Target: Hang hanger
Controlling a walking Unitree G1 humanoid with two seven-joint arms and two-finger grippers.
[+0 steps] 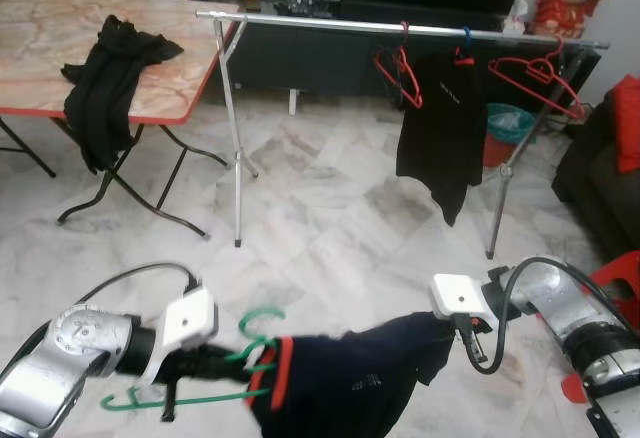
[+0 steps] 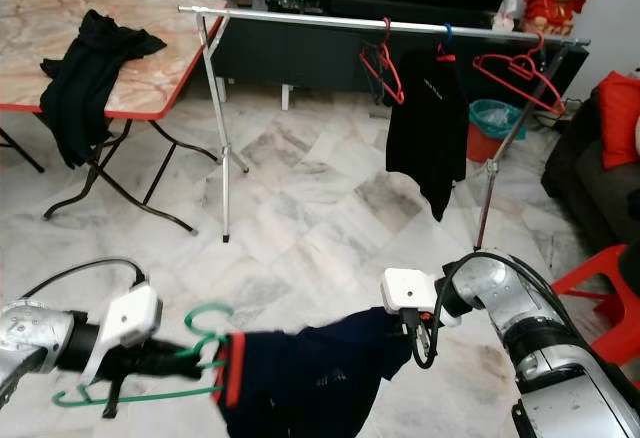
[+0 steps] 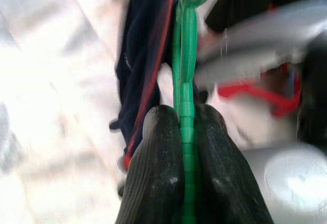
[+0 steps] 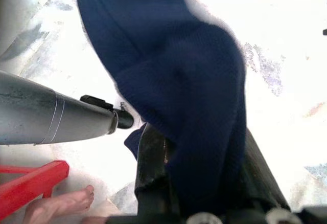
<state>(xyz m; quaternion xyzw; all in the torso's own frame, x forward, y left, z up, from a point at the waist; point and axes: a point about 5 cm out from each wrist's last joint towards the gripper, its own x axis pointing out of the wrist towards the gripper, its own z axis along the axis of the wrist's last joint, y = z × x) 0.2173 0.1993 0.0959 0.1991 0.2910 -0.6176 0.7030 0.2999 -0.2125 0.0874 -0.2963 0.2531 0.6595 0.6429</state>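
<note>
Nearest us, our left gripper (image 3: 182, 170) is clamped on a thin green plastic hanger (image 1: 200, 393), its ribbed black fingers (image 3: 156, 173) pressed to either side of the bar; the hanger sits low over the floor, well short of the rail, its hook curling up beside the wrist. On it hangs a dark navy knit garment (image 1: 345, 378) with a red-trimmed neck, slack and bunched, stretching across to our right gripper (image 1: 440, 343), whose fingers are closed on the cloth. In the right wrist view we note a bare foot (image 4: 61, 206) on the floor beside a red plastic piece (image 4: 30, 183). The floor (image 1: 320, 228) is pale, glossy veined marble tile. Farther off stands a slim metal clothes rail (image 1: 400, 28) on tubular legs, carrying two empty red wire hangers (image 1: 398, 73) and (image 1: 540, 78) and a black T-shirt (image 1: 440, 128) on a third. At left, a folding table (image 1: 50, 48) with a marbled top and red edge bears a crumpled black garment (image 1: 105, 83) spilling over its side. Behind the rail, a red bin (image 1: 510, 123) holds a teal liner bag.
</note>
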